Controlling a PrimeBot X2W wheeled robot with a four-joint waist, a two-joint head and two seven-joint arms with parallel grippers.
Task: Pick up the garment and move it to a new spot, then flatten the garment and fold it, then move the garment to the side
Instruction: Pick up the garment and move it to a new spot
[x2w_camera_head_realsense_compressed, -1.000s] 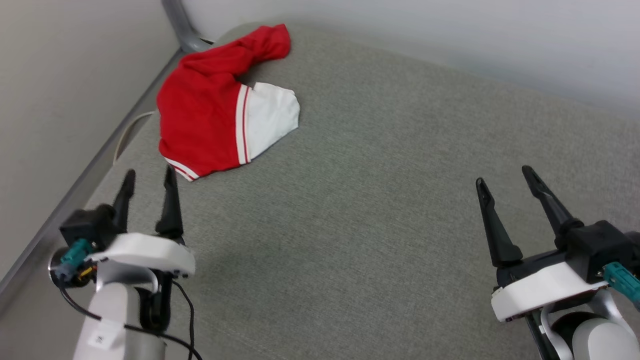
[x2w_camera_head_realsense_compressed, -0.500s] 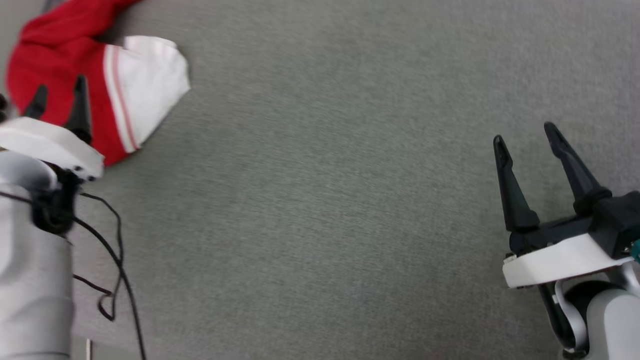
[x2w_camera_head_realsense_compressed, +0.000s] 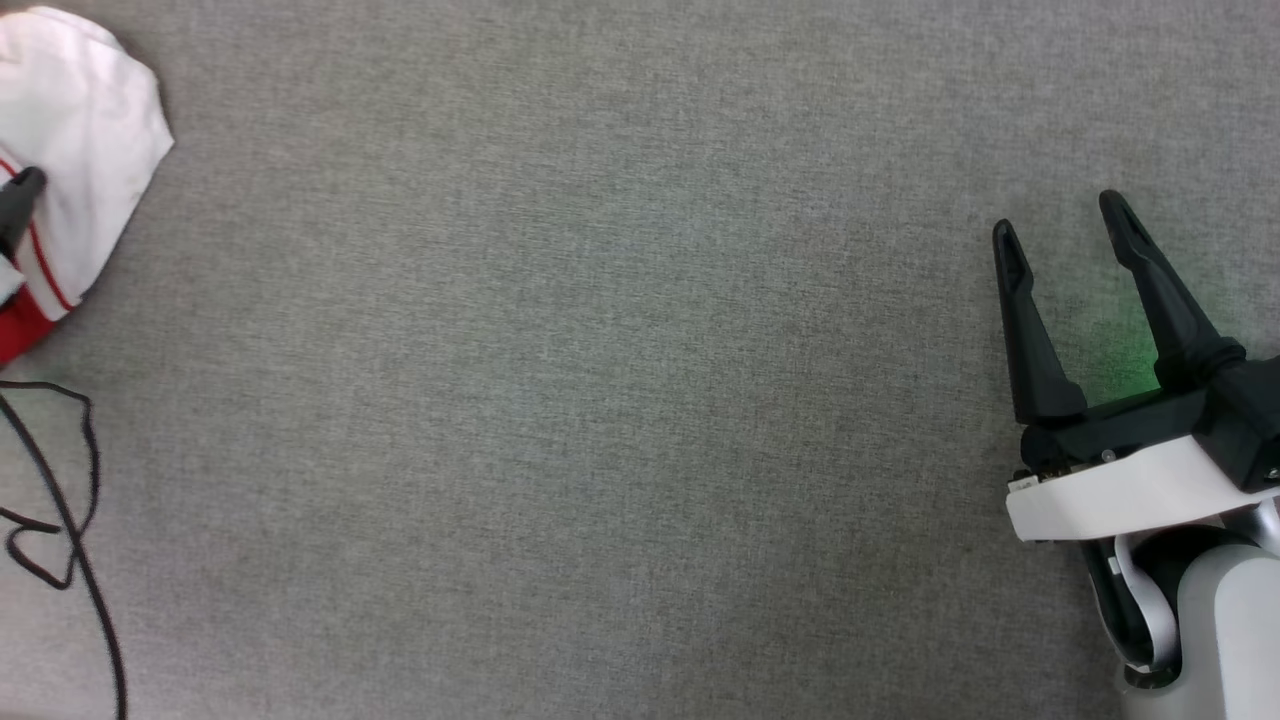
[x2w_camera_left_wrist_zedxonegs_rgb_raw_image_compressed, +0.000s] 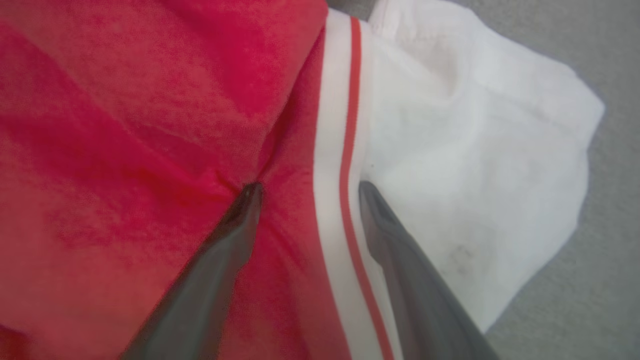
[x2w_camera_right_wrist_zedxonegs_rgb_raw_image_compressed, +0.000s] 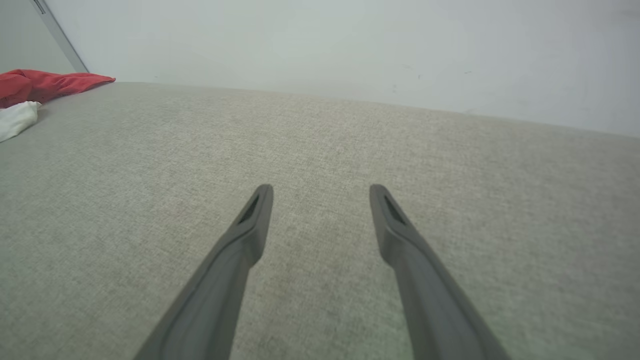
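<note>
Since a second ago the head camera has tipped down and swung right, so the wall has left its view, and the left gripper (x2w_camera_left_wrist_zedxonegs_rgb_raw_image_compressed: 305, 187) has gone forward from bare cloth to the garment (x2w_camera_left_wrist_zedxonegs_rgb_raw_image_compressed: 150, 125). Below both claws lies a broad flat surface (x2w_camera_head_realsense_compressed: 600, 400) covered in grey-green woven fabric with a fine, even grain. Beyond the right gripper (x2w_camera_head_realsense_compressed: 1060, 220) it ends in a softly rounded edge against a plain pale wall (x2w_camera_right_wrist_zedxonegs_rgb_raw_image_compressed: 350, 45), with a slim grey metal strip (x2w_camera_right_wrist_zedxonegs_rgb_raw_image_compressed: 55, 30) slanting up at the far left corner. A faint green glow (x2w_camera_head_realsense_compressed: 1130, 350) tints the weave between the right claw's fingers. A thin black cable (x2w_camera_head_realsense_compressed: 60, 480) loops loosely over the cloth behind the left claw. The garment is soft knit, crumpled into shallow folds: a red body, a white short sleeve with a rounded hem, and a white band with one red stripe where the two meet. It lies directly under the left claw, and far off to the left of the right claw, near the back edge. The left claw points down at it with its fingers spread wide. One tip presses a small crease into the red cloth and the other rests on the white sleeve, with the striped band running between them; nothing is clamped. The right claw hovers low over bare fabric, its long tapered dark fingers angled forward and equally wide apart, holding nothing.
</note>
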